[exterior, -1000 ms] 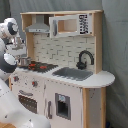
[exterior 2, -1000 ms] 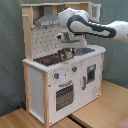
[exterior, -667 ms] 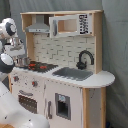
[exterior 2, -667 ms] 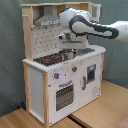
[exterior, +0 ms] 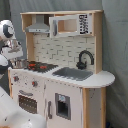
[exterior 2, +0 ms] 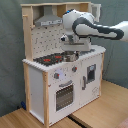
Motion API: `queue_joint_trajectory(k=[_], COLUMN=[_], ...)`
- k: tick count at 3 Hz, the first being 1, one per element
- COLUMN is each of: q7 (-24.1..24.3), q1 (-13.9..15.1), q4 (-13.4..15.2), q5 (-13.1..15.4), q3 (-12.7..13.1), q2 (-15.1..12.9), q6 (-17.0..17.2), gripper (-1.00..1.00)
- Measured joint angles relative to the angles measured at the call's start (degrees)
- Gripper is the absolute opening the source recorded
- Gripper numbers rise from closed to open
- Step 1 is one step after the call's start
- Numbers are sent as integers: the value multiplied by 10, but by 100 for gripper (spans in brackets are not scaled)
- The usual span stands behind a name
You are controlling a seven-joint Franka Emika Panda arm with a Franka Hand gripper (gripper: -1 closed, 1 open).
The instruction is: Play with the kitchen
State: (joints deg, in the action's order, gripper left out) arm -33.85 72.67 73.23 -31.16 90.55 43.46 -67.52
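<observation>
On the kitchen (exterior: 60, 85) counter, grey sink (exterior: 73, 73) bare, black faucet (exterior: 84, 58) behind.

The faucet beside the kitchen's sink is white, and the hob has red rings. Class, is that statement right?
Not quite. The faucet is black, not white, as the first exterior view shows. It does stand beside the kitchen's sink, and the hob does have red rings.

In the second exterior view the arm (exterior 2: 95, 30) covers the kitchen's (exterior 2: 60, 85) sink and faucet, and the gripper (exterior 2: 71, 56) blurs into a small metal pot (exterior 2: 71, 57), so its fingers cannot be made out. In the first exterior view the picture's left edge cuts off the arm, and the knob markings are too small to read.
</observation>
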Motion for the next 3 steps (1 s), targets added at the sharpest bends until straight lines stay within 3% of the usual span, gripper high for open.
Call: queue_joint_trajectory(k=[3], q7=[-15], q1=[-111], q4=[125], q5=[8], q3=[-82], q2=[0], q6=[-63], gripper=[-100])
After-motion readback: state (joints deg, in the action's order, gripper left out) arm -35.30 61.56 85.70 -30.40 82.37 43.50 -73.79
